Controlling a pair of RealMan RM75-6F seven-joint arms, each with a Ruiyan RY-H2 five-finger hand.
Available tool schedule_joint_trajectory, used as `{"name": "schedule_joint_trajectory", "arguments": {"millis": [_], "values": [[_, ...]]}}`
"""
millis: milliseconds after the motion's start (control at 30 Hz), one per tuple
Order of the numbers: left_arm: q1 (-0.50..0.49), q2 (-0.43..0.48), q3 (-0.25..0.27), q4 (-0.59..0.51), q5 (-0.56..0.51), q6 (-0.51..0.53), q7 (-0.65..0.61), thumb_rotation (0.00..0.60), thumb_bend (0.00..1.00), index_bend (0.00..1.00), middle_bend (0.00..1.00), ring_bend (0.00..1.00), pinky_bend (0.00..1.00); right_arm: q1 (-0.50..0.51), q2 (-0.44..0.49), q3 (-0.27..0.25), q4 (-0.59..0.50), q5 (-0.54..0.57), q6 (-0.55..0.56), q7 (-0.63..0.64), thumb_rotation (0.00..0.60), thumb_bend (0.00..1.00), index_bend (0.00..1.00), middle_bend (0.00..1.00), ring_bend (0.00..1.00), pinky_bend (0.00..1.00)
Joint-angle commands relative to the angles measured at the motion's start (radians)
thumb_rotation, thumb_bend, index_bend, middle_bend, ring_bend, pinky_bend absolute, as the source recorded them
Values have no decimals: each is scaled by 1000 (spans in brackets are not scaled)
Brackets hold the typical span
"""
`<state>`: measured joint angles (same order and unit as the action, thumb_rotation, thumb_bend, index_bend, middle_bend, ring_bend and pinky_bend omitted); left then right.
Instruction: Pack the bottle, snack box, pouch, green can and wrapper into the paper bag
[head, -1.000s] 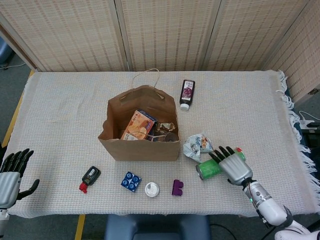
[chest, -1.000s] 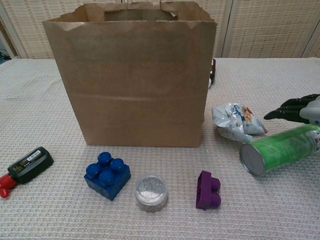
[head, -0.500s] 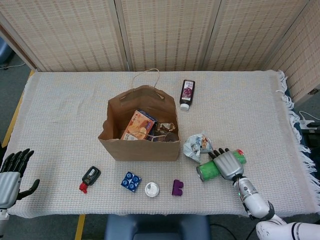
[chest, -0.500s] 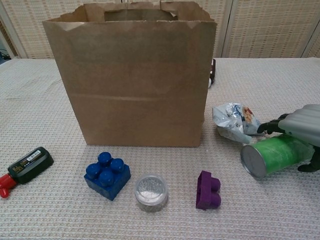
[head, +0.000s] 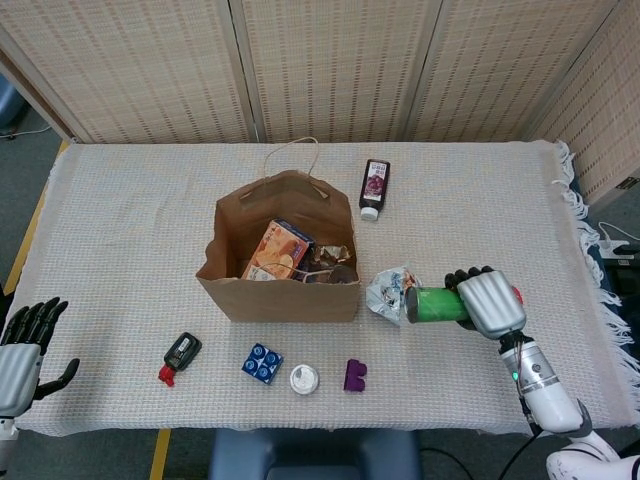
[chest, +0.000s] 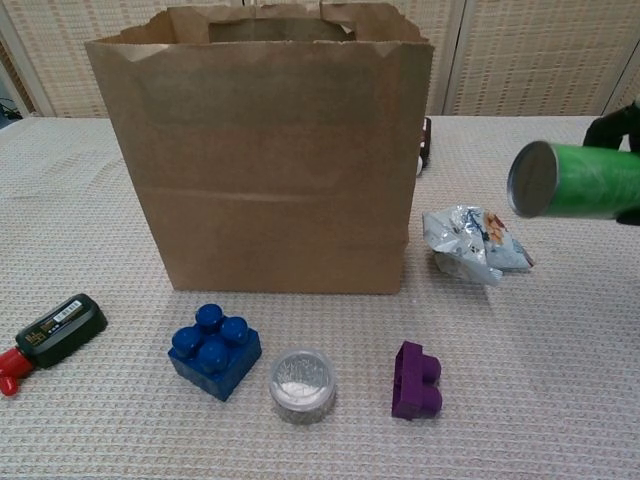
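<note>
While the right hand (head: 490, 302) holds the green can (head: 436, 304) clamped on its side, lifted off the table, the step in hand looks to be the carry of that can to the paper bag (head: 285, 262). In the chest view the can hangs in the air with its silver end (chest: 531, 180) turned toward the bag. The bag stands open-mouthed to the left of the hand, and inside it show an orange snack box (head: 276, 250) and a dark, shiny packet I cannot identify. The crumpled wrapper (head: 391, 291) lies just beyond the can's end, between hand and bag. The dark bottle (head: 374, 187) lies well beyond the hand, behind the bag's far corner.

By my judgement, the next move calls for raising the can higher than the bag's rim, carrying it leftward over the wrapper, and letting go above the open mouth.

Far to the left, the left hand (head: 20, 350) idles at the table's near edge, fingers apart and empty.

Everything rests on a pale woven tablecloth (head: 500, 200) with a fringed right edge. Woven cane screens (head: 330, 65) close off the back of the room.
</note>
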<state>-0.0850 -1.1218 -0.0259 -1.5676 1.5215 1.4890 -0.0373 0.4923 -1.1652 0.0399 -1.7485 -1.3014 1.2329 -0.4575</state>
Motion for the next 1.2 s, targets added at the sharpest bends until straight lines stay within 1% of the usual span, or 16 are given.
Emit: {"name": "schedule_joint_trajectory", "arguments": {"millis": [33,100,167,300,433,500,600,767,833,933,1100,1200], "values": [[0,-1,0,-1,-1,0,4,600,329,0,0,0,0,-38,32,76,-44,-14,100,106,600,267,684,622,644,756],[0,-1,-1,-2,-2,1,8,600,330,0,0,0,0,-46,28,108,-47,-11,137,138,600,267,684,622,644,756],[0,-2,-1,-2,-3,1,12,600,330,0,0,0,0,-50,8,157,-60,12,184,158,600,267,684,623,644,756],[1,-5,-4,-6,-7,2,18,600,329,0,0,0,0,-32,-62,246,-94,59,251,145,600,267,684,624,644,756],[1,-5,-4,-7,-8,2,19,600,329,0,0,0,0,23,-146,319,-98,53,294,94,600,267,684,625,641,756],[1,-5,-4,-7,-9,2,17,600,329,0,0,0,0,67,-205,360,-107,48,310,63,600,267,684,625,638,754],[1,-4,-4,-6,-8,2,12,600,329,0,0,0,0,123,-265,401,-122,37,319,11,600,266,684,625,636,752],[0,-4,-4,-2,-6,1,1,600,329,0,0,0,0,234,-370,488,-136,27,339,-78,600,267,684,625,636,752],[0,-2,-3,-1,-5,0,-4,600,328,0,0,0,0,273,-411,514,-132,30,346,-105,600,267,683,625,635,752],[0,-1,-2,0,-2,0,-10,600,330,0,0,0,0,318,-466,531,-109,23,357,-124,600,267,683,625,630,750],[0,-2,-2,2,-1,2,-16,600,330,0,0,0,0,375,-541,542,-57,0,372,-125,600,266,672,625,617,744],[1,-2,-1,2,-1,2,-15,600,330,0,0,0,0,400,-582,543,-19,12,368,-125,600,266,668,625,611,739]]}}
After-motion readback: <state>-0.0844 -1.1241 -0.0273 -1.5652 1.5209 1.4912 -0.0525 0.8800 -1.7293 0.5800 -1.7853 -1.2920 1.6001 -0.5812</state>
